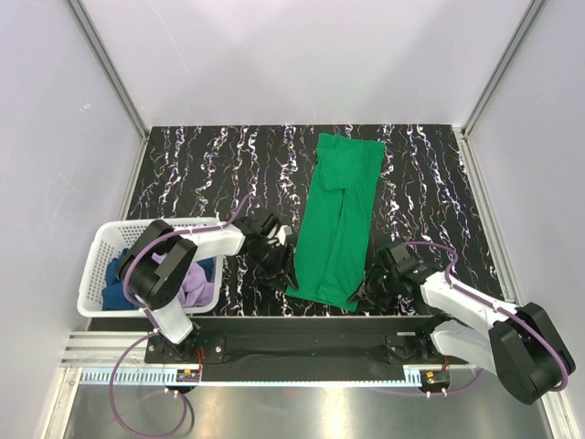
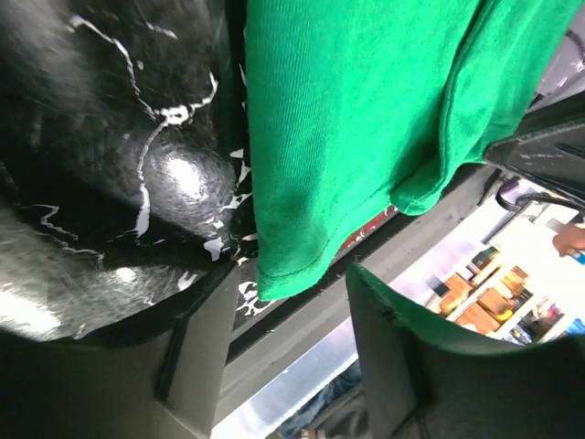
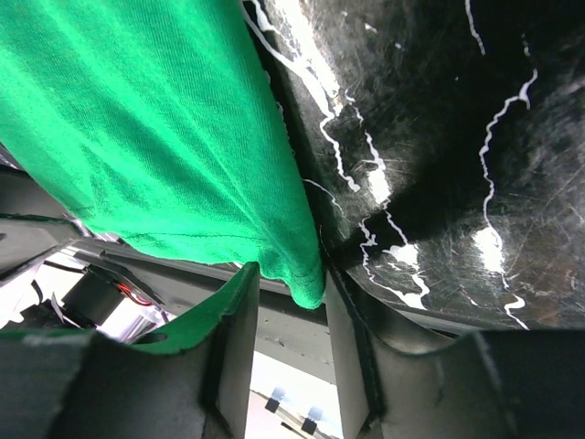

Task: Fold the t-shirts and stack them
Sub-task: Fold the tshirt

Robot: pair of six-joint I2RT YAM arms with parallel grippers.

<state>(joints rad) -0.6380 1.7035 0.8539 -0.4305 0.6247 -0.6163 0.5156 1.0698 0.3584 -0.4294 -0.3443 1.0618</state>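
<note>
Step in hand: second fold of green shirt [image 1: 338,219]. It is laid out on the table [image 1: 201,165] as a long narrow strip, sides already folded in, collar end far, hem end near the arm bases.

Left gripper [image 1: 277,262] is set at the near-left hem corner, right gripper [image 1: 370,288] at the near-right corner. Both are low to the table.

Left wrist view: jaws are apart and the hem corner sits at the mouth between the fingers [image 2: 196,366]. No clamp is seen. Right wrist view: jaws are apart and narrower, with the corner tip dipping into the gap and light showing through. No pinch is seen there either. Nothing is held by either.

The lilac shirt [image 1: 189,279] and blue shirt [image 1: 114,294] are bunched in the basket [image 1: 101,240] at left, not yet folded.

Next move, as judged:
- Both corners are to be pushed deeper between the pads, then clamped.
- All layers must be caught, or the strip is likely to unfold on lift.
- The hem is to be lifted evenly by both arms and carried over to the far end.
- Uneven lift would likely skew the fold.
</note>
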